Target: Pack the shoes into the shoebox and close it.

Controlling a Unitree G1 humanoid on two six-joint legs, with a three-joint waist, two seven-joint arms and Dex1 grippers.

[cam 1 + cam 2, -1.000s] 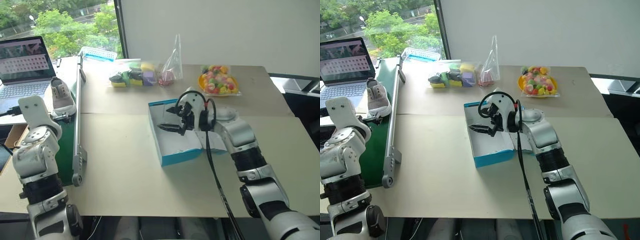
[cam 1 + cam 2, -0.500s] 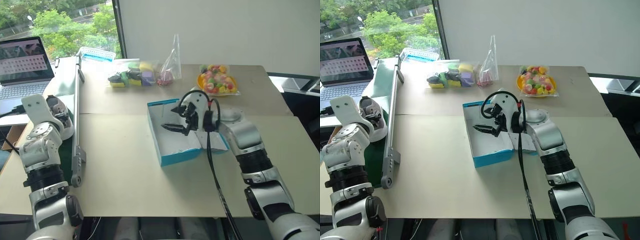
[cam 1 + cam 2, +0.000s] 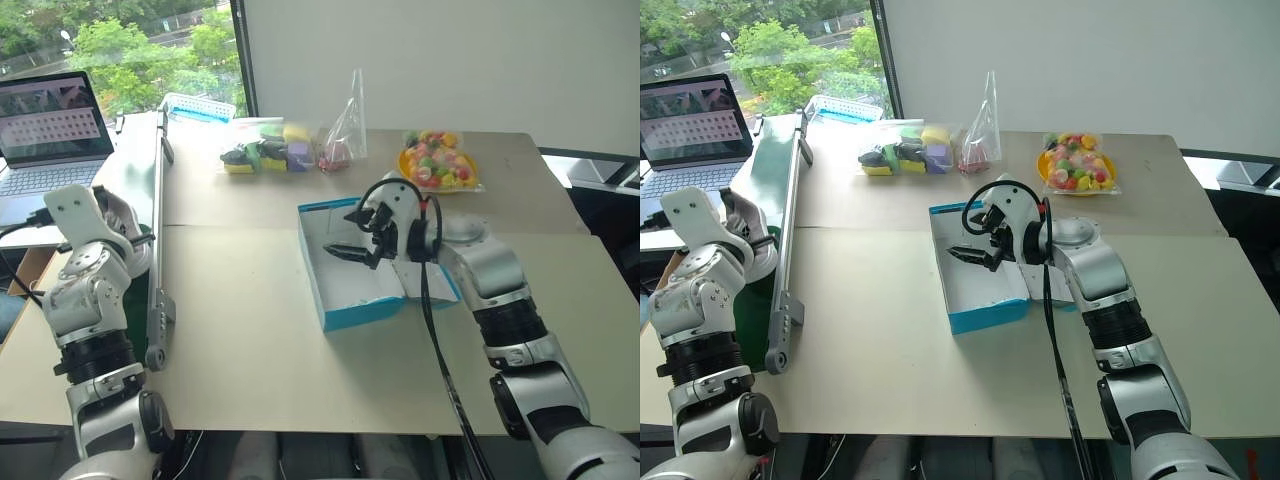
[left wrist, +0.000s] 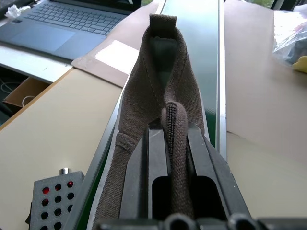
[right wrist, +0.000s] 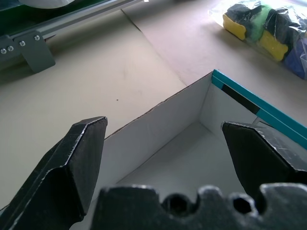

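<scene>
At far left, the left gripper (image 4: 176,191) pinches one shoe (image 4: 160,120) off the table's left edge, while the right gripper (image 5: 163,158) hangs wide above the empty, open shoebox (image 3: 345,315); packing has barely begun.

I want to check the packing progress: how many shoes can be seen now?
1. The shoe is gripped by its tongue in the left gripper, beside the laptop. The shoebox looks empty; a second shoe may be hidden.

Office or lab test bench: open laptop (image 3: 45,125) by a big window (image 3: 120,45), cardboard-covered table (image 3: 240,340), aluminium rail (image 3: 157,240), bagged props (image 3: 265,152).
</scene>
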